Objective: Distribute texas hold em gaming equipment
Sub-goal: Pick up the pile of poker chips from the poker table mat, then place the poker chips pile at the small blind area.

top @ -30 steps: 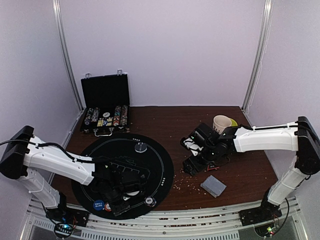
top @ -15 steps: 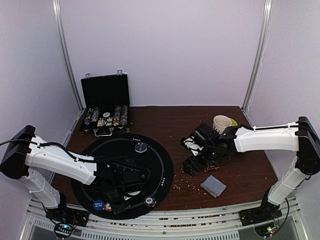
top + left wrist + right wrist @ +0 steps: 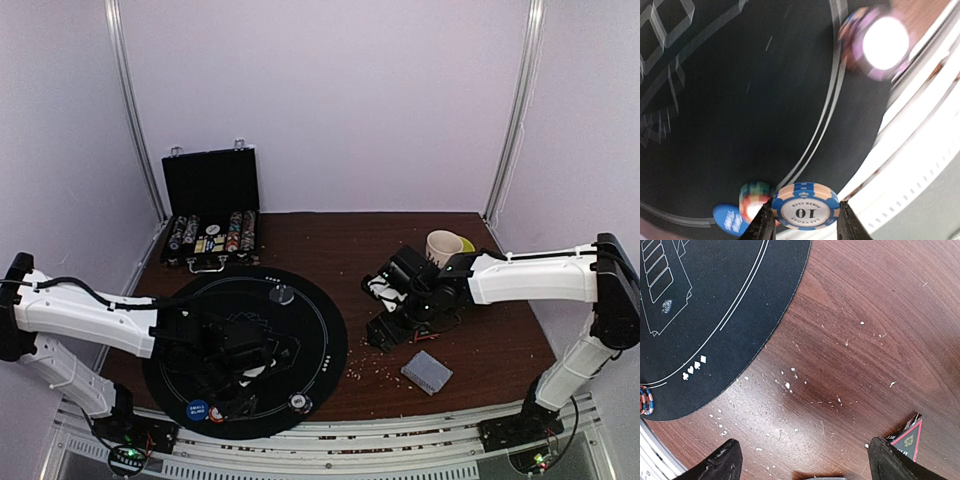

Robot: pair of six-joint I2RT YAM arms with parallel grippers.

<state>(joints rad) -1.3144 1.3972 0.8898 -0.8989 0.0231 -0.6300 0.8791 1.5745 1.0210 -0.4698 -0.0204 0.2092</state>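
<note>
My left gripper [image 3: 805, 220] is shut on a blue-and-orange chip marked 10 [image 3: 805, 206], held edge to edge above the near rim of the round black mat [image 3: 740, 100]. Below it on the mat lie a red-white chip [image 3: 754, 197] and a blue disc [image 3: 727, 220]; a pink-white chip [image 3: 880, 42] lies further along the rim. In the top view the left gripper [image 3: 243, 380] hovers over the mat [image 3: 320, 340], and a clear grey disc [image 3: 282, 295] lies at its far side. The grey-blue deck [image 3: 427, 371] lies on the table. My right gripper [image 3: 805, 462] is open and empty over bare wood.
An open black case [image 3: 211, 210] with chip rows stands at the back left. A white mug [image 3: 443, 247] stands behind the right arm. White crumbs speckle the brown table [image 3: 850, 340]. A red-black box corner [image 3: 910, 437] shows beside the right finger.
My left arm has drawn back and to the left, carrying the chip up from the mat's near edge. The right arm has not moved.
</note>
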